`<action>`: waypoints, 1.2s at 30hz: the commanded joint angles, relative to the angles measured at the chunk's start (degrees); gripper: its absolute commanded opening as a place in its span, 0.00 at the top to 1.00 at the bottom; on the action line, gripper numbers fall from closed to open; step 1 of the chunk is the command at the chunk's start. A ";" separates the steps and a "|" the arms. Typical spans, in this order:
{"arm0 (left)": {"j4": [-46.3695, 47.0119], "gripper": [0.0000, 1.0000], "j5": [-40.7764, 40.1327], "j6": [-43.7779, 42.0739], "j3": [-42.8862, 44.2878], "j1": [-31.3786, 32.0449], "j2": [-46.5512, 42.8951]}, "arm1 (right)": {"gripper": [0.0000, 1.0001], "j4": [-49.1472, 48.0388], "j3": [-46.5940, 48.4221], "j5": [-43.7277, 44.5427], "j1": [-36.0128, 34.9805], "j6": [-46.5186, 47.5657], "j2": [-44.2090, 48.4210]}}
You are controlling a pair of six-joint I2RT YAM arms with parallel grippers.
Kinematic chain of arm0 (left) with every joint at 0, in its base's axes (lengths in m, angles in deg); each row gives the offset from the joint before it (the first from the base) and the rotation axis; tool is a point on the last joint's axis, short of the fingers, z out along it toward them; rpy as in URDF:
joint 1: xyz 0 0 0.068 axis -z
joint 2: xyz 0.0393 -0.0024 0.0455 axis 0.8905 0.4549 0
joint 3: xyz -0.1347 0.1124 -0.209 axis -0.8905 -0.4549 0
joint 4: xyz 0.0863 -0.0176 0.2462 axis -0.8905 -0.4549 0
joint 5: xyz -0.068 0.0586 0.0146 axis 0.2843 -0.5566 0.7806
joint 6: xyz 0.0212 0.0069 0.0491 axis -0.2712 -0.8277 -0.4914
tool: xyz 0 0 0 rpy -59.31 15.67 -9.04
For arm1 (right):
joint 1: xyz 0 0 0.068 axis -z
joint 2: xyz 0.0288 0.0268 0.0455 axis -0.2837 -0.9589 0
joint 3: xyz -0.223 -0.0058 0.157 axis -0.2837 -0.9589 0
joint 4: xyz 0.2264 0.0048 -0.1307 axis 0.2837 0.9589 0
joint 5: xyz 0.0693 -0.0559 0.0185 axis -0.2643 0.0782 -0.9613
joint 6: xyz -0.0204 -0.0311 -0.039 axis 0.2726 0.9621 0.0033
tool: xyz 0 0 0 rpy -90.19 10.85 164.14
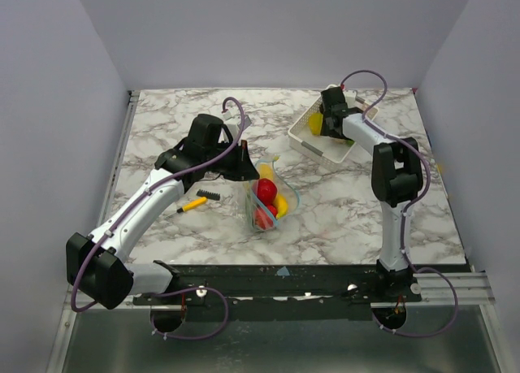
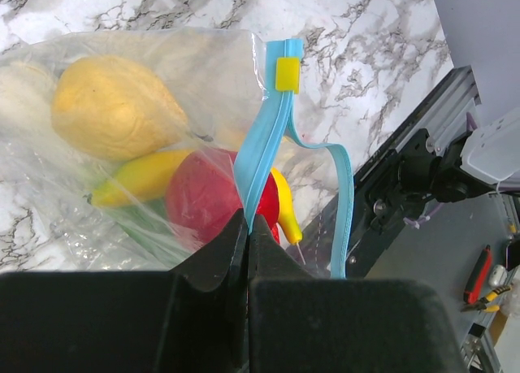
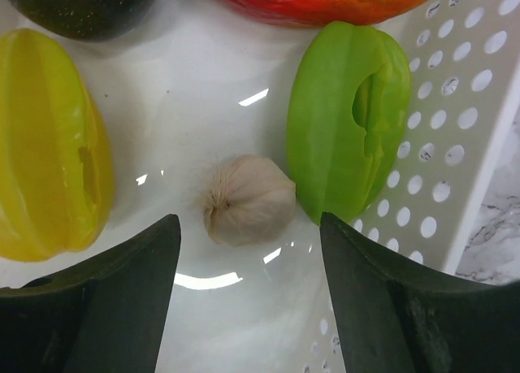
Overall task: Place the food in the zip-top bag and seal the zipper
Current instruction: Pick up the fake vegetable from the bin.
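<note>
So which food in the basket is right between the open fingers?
The little white garlic. It sits midway between the right gripper's fingers; the green pepper and yellow fruit lie off to its sides.

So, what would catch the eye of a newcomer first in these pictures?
The clear zip-top bag at mid-table, holding red and yellow food, with the left jaws shut on its light blue zipper. Next, in the white basket at the far right, the right jaws stand open over a white garlic bulb.
</note>
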 commanded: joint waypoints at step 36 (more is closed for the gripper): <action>1.68 1.00 2.73 0.99 -0.63 -0.52 0.05 | 0.70 -4.30 -23.72 -48.83 -0.27 4.93 39.36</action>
